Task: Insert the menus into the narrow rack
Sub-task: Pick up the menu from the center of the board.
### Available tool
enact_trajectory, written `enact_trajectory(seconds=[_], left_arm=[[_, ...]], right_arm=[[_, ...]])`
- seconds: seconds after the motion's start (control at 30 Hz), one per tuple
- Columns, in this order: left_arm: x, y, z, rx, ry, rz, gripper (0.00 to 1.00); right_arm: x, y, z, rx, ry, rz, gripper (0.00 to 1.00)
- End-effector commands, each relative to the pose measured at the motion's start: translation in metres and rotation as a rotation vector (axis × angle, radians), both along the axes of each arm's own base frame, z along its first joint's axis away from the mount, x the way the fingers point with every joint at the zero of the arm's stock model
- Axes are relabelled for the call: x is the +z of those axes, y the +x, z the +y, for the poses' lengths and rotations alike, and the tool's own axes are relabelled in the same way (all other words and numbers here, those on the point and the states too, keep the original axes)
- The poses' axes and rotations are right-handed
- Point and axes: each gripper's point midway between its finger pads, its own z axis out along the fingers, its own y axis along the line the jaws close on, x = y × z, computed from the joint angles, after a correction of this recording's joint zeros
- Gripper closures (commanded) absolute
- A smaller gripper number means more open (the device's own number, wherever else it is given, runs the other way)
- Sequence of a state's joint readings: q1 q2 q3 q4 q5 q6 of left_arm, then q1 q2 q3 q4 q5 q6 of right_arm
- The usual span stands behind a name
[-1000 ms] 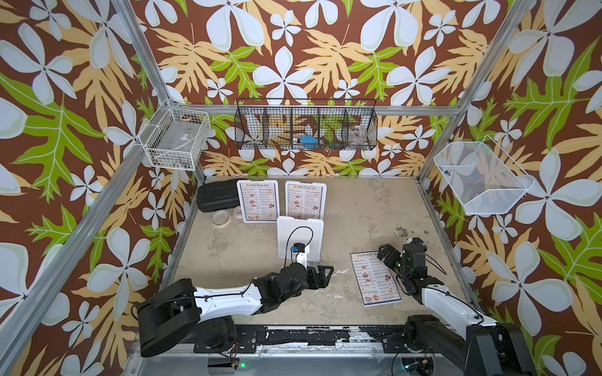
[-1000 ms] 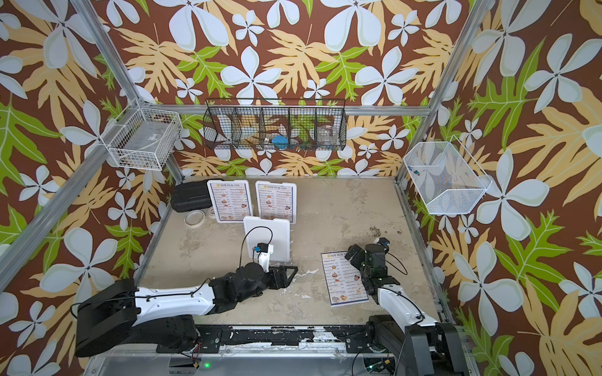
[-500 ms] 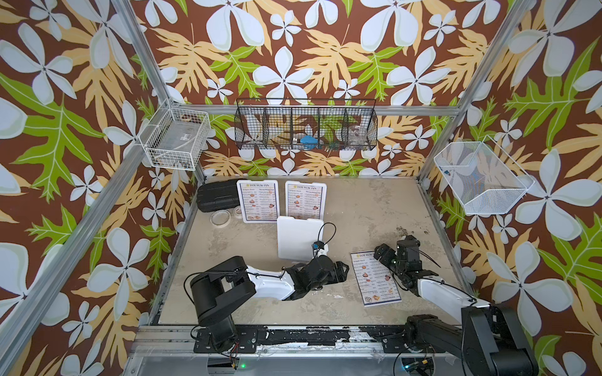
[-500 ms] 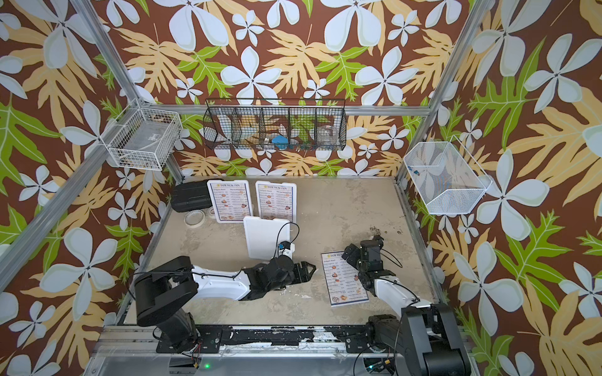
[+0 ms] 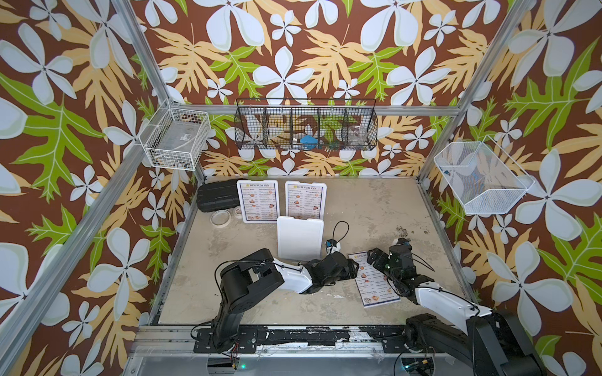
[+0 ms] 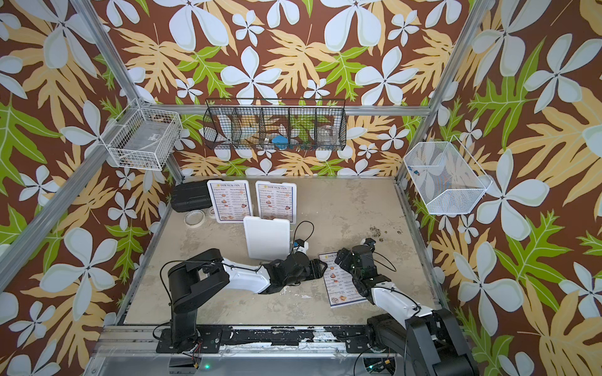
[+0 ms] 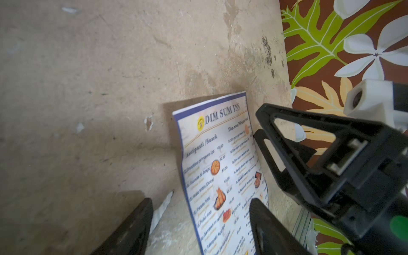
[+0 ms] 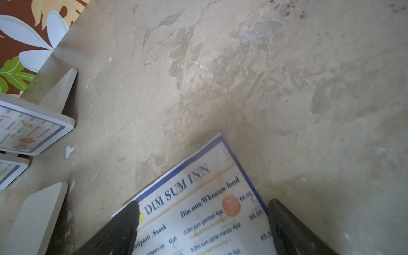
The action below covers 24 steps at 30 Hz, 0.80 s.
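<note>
The third menu (image 5: 374,286) lies flat on the bench (image 5: 374,208), near and to the right, not yet lifted. The right fingers (image 8: 123,223) hang spread wide over its headed end. One is above the corner by the logo and the other is just past the opposite edge, and they have hold of nothing that I can see. The left fingers (image 7: 136,220) sit at its left long edge, also well apart, one over bare bench and one over the print, gripping nothing.

At the far side, left of centre, the far left menu (image 5: 258,200) and the far right menu (image 5: 305,200) stand upright. Each is on the face of a white rounded-corner panel. A bare panel (image 5: 299,239) stands just in front of them. I take these panels for the rack, though I can't be sure. On that reading two menus are in place, and the last one has yet to be picked up, carried over and inserted.

I count three menus, three white panels and two arms. Further out, far left on the bench, are one black case (image 5: 216,195) and two small round rings (image 5: 220,217). Three wire baskets (image 5: 306,128) hang on the walls.
</note>
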<state>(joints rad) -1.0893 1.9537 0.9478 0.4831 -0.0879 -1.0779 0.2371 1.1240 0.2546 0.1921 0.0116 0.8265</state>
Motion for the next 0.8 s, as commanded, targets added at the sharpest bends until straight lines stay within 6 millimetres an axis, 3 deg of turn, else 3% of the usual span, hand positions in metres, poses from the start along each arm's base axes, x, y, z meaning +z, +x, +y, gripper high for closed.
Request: enact_trajectory(seconds=[0.0,0.27,0.57,0.77], left_arm=[[-0.023,-0.004,0.008,-0.004,0.086,0.037,0.31],[-0.044,0.015,0.012,0.023,0.095,0.073,0.35],[-0.039,0.021,0.010,0.019,0.084,0.049,0.37],[-0.040,0.022,0.005,0.000,0.083,0.047,0.50]], right_arm=[[-0.029,-0.030,0.003,0.006,0.021,0.158,0.08],[-0.031,-0.032,0.007,0.023,0.043,0.148,0.08],[-0.031,-0.031,0.009,0.027,0.054,0.144,0.09],[-0.028,-0.031,0.016,0.054,0.091,0.128,0.10]])
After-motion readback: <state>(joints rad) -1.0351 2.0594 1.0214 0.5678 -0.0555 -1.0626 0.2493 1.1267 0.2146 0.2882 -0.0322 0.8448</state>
